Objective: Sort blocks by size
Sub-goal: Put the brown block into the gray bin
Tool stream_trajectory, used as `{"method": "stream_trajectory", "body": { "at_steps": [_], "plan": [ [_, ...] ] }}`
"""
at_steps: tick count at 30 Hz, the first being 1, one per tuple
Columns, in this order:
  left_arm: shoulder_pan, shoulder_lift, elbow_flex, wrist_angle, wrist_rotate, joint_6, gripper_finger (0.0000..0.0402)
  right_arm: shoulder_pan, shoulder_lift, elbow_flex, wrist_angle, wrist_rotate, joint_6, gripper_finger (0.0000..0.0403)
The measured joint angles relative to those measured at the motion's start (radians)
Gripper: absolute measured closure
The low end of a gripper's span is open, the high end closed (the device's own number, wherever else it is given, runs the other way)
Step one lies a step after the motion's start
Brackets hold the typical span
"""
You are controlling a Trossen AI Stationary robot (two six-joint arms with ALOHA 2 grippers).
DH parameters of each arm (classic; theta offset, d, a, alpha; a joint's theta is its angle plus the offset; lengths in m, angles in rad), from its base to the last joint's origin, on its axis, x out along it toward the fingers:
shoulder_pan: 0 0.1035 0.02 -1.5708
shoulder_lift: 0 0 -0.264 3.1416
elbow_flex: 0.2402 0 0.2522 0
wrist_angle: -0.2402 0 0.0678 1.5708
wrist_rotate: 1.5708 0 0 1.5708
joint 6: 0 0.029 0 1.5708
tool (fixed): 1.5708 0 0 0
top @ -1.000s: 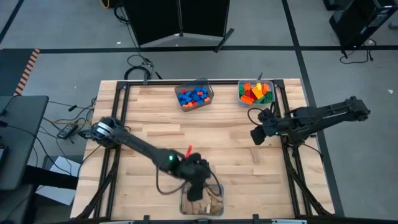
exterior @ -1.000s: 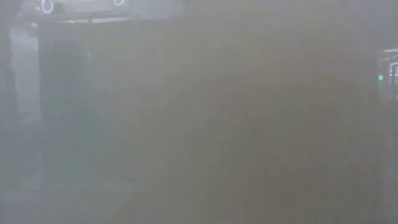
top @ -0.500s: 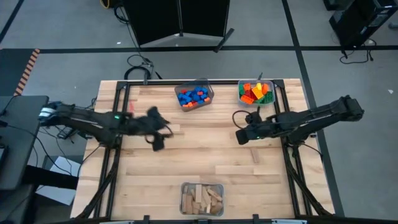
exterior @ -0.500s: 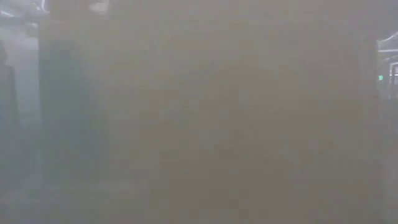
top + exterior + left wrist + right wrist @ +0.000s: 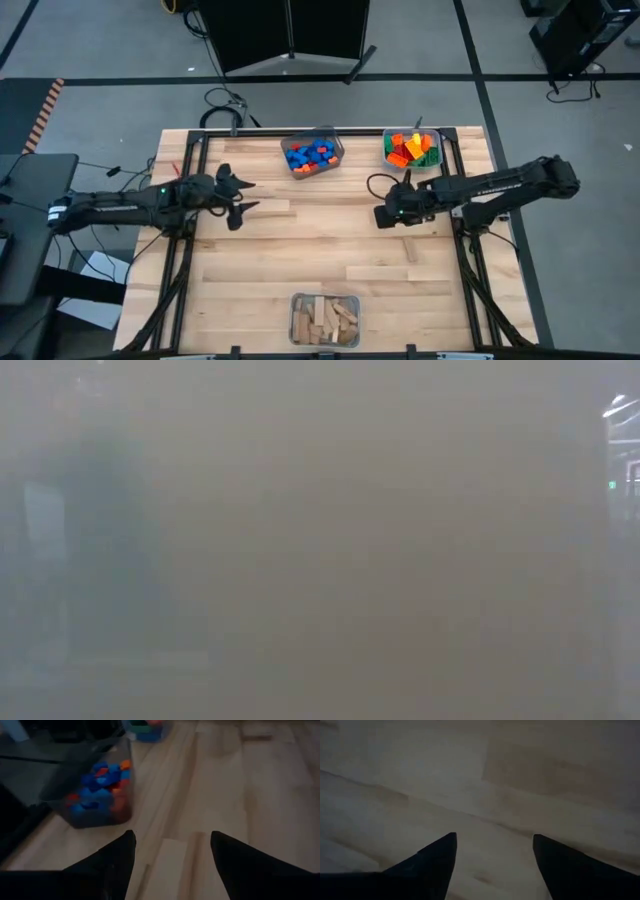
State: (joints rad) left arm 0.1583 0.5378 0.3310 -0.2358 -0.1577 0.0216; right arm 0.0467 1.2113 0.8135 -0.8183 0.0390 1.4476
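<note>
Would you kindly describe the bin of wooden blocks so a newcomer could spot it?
On the wooden table, look at the near edge, midway across. The clear bin of wooden blocks sits there alone, holding plain tan pieces, unlike the two far-edge bins of coloured bricks.

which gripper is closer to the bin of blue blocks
Left. The left gripper sits just left of the bin of blue blocks; the right gripper is farther off, right of it and nearer the table's front.
</note>
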Motion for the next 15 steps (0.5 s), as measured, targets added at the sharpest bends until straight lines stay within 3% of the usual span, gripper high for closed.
{"method": "stream_trajectory", "body": {
  "at_steps": [5, 8, 15],
  "plan": [
    [0.006, -0.022, -0.136, 0.185, 0.048, -0.030, 0.0137, -0.042, 0.005, 0.000, -0.008, -0.142, 0.046, 0.0110],
    [0.006, -0.029, -0.189, 0.281, 0.051, -0.062, 0.0137, -0.050, 0.000, 0.000, -0.016, -0.171, 0.069, 0.0105],
    [0.006, -0.098, -0.206, 0.250, 0.108, -0.108, 0.0137, -0.047, -0.025, 0.000, -0.039, -0.173, 0.124, 0.0109]
  ]
}}
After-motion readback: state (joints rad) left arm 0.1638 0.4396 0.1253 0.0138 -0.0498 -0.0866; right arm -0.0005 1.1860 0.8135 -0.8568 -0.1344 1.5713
